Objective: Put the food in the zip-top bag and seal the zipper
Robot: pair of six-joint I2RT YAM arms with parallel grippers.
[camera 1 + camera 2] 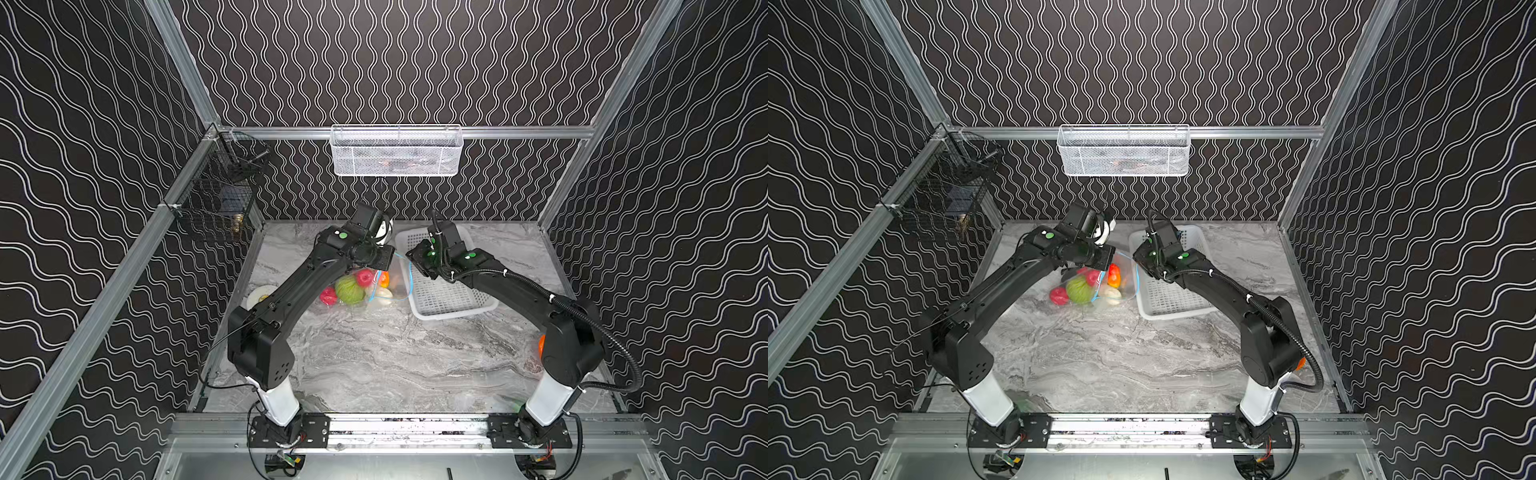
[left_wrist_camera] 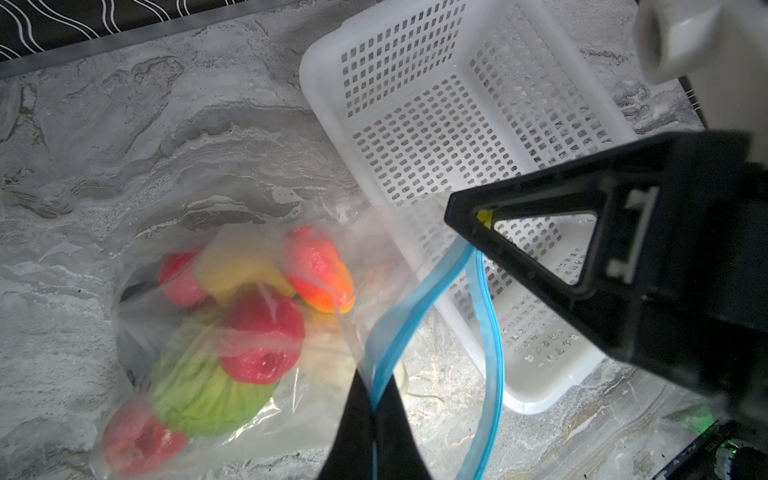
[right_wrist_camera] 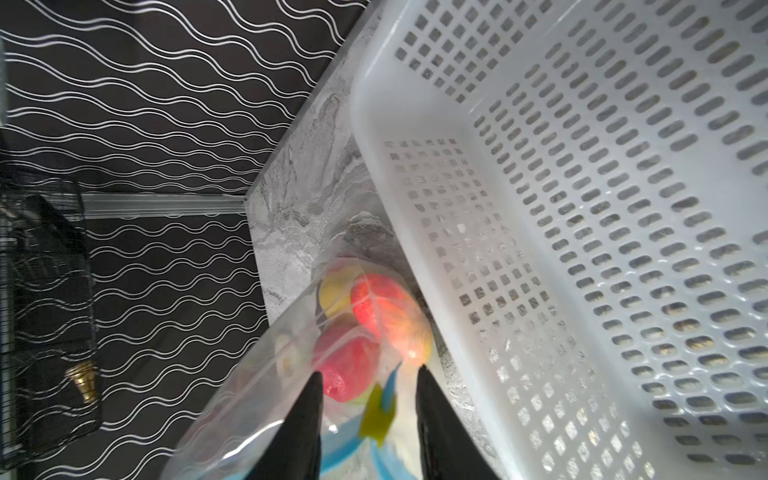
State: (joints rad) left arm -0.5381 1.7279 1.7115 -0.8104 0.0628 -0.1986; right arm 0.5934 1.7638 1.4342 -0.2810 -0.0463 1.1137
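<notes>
The clear zip-top bag [image 1: 365,293] [image 1: 1100,289] lies left of the white basket, its mouth lifted between both grippers. Inside it are the food pieces: green cabbage [image 2: 199,382], red rounds [image 2: 262,336], yellow potato [image 2: 237,266], orange-yellow pepper [image 2: 318,270] [image 3: 390,316] and a white radish [image 1: 384,293]. The blue zipper [image 2: 415,299] gapes in a loop. My left gripper [image 2: 375,395] [image 1: 386,259] is shut on one end of the strip. My right gripper [image 3: 370,372] [image 1: 412,257] is open, and the yellow-green slider tab [image 3: 376,411] hangs loose between its fingers.
A white perforated basket [image 1: 457,312] [image 2: 457,124] stands right against the bag, under my right arm. A white mesh basket [image 1: 395,151] hangs on the back rail, a black wire basket [image 1: 216,199] on the left wall. A white roll [image 1: 262,296] lies at the left edge.
</notes>
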